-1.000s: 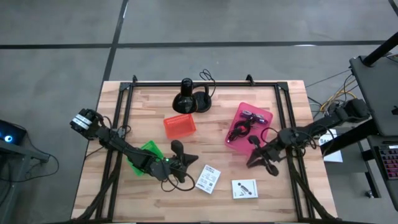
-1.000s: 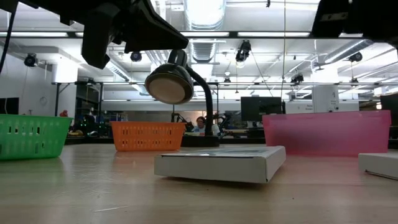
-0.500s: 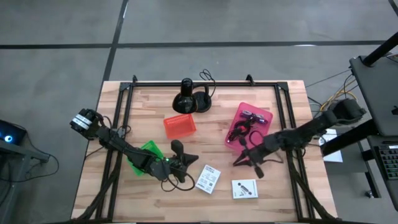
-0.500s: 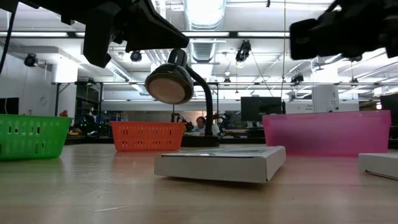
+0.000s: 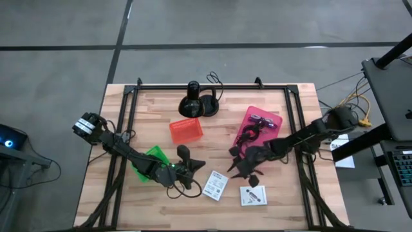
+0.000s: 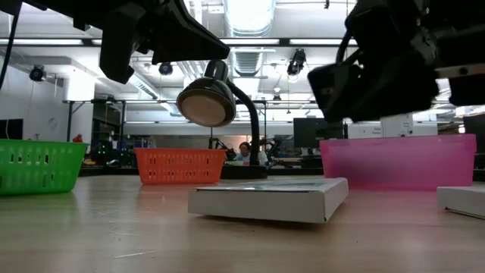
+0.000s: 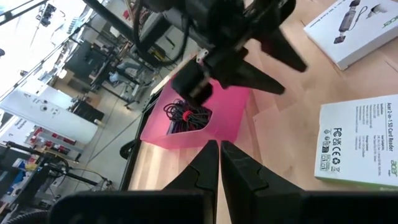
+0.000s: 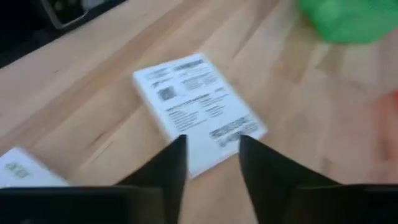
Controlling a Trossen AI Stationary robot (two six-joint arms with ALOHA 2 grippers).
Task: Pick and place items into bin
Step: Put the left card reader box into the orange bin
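The right gripper point(image 5: 239, 169) hangs over the table point(image 5: 154, 109) just off the pink bin's point(image 5: 268, 118) near corner, and the two white cards are right there: one card point(image 5: 215, 185) lies flat just beside it toward the left arm, the other card point(image 5: 253, 195) flat just nearer the table's front edge. In the right wrist view the first card point(image 8: 198, 112) sits straight ahead of the two dark fingers point(image 8: 163, 171), beyond their tips, not between them. The jaws stand partly apart with part of that card and bare wood showing in the gap, nothing held, nothing touched. The cards look like thin, flat white boxes with small black print on top; from the low view the nearer one point(image 6: 267, 199) shows a low square edge resting on the planks. The table is pale wooden boards in a black frame. The pink bin is translucent plastic, rectangular, and a black coiled cable point(image 5: 246, 136) and a purple strap point(image 5: 260, 119) lie inside it. The left gripper point(image 5: 187, 177) waits by the green basket point(image 5: 151, 161), jaws pressed together on nothing. An orange basket point(image 5: 185, 130) and a black round-based lamp point(image 5: 194, 102) stand toward the far side.
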